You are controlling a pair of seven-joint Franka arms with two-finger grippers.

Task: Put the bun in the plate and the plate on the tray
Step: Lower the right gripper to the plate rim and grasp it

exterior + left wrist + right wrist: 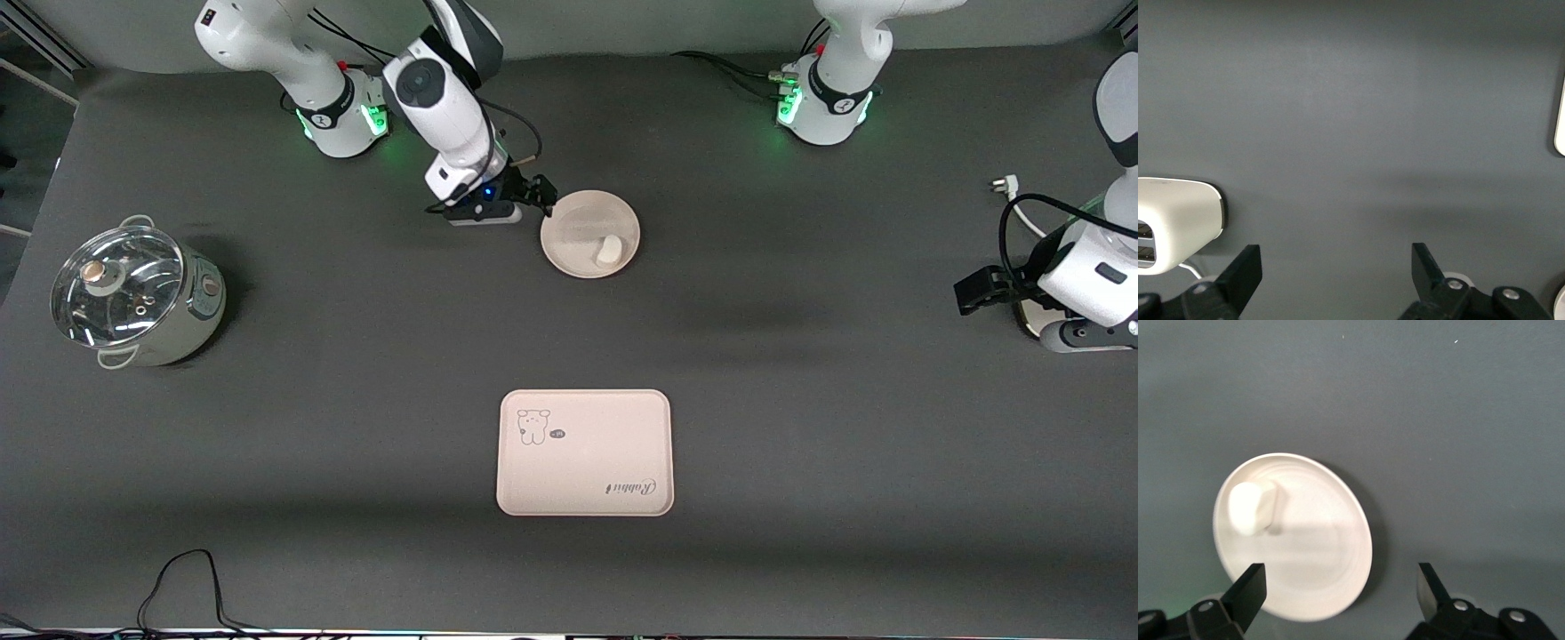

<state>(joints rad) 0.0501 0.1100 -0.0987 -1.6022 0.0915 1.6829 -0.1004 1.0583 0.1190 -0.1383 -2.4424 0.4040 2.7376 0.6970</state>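
Dark grey cloth covers the desk (800, 427) from edge to edge, and you have three task things on it: one bun (610, 252), one plate (569, 258) and one tray (584, 480). The bun already lies in the plate, toward the rim that faces the front camera, so the first half of the job looks done; the plate sits near the desk's edge at the robots' bases, and the tray lies well apart from it, near the front camera's edge. One lidded pot (133, 293) stands by the right arm's end of the desk.

Your right claw (544, 197) hangs just beside the plate's rim with its jaws spread wide and nothing between them. Your left claw (978, 293) waits at the left arm's end of the desk, also wide open and empty.

The step in hand, as I judge it, is taking hold of the plate. You would need to pinch the raised rim, lift level so the bun does not roll, then carry it to the tray.
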